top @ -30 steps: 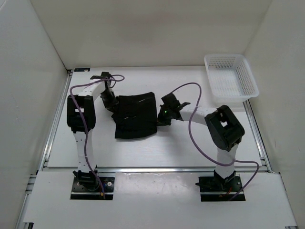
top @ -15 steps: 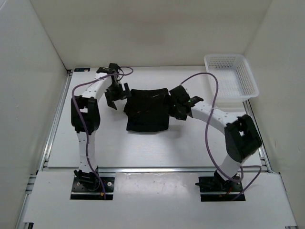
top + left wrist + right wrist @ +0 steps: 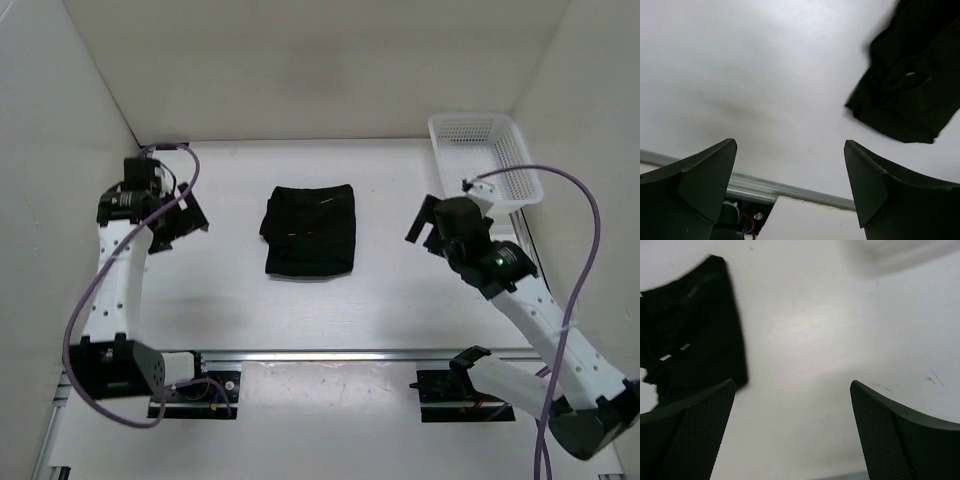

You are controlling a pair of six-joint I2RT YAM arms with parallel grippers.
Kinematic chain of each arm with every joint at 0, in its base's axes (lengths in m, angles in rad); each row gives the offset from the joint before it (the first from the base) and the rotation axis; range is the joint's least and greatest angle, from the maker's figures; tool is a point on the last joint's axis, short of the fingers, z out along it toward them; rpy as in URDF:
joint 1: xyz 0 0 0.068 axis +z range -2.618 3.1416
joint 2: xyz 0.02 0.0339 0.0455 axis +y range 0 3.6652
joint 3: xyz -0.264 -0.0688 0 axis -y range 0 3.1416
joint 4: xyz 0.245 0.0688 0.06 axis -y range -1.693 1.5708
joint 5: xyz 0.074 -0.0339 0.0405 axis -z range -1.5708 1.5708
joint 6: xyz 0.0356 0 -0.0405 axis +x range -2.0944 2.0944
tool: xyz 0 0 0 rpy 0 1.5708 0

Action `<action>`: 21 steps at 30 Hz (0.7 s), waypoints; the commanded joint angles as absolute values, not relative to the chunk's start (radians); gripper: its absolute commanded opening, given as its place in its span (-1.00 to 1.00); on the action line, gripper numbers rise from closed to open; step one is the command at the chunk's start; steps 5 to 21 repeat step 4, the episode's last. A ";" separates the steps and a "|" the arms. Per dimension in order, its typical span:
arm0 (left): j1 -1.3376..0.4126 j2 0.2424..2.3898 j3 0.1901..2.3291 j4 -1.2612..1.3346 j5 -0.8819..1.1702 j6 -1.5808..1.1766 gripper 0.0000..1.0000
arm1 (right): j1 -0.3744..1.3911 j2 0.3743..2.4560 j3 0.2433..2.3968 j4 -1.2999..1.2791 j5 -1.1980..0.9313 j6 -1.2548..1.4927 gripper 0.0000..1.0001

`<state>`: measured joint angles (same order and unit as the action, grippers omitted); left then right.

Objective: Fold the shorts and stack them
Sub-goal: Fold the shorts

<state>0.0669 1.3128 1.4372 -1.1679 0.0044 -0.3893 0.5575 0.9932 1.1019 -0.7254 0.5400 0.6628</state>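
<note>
Two robot arms reach over a white table [image 3: 220, 290], seen from above, with one pair of black shorts [image 3: 310, 230] lying between them. The shorts are folded into a compact, roughly square bundle, flat on the table a little left of its middle, with a small pale mark showing on the fabric. The left gripper [image 3: 172, 222] hangs near the table's left edge, well apart from the shorts. Its wrist camera shows both dark fingers [image 3: 700, 180] spread wide with only bare table between them, and the shorts off to the upper right. The right gripper [image 3: 425, 222] sits right of the shorts, also well clear of them, fingers [image 3: 895, 435] just as wide apart and gripping nothing; the shorts appear at the left of its wrist view. A white mesh basket [image 3: 480, 122] stands in the far right corner of the table, apart from the shorts and just beyond the right arm.
</note>
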 commanded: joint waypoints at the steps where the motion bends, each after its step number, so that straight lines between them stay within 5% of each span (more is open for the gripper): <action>1: 0.077 1.156 1.275 -1.164 -0.017 -0.379 1.00 | 0.558 0.883 0.993 -0.893 0.624 0.748 1.00; 21: 0.077 1.045 1.195 -1.151 -0.006 -0.403 1.00 | 0.558 0.792 0.922 -0.905 0.635 0.749 1.00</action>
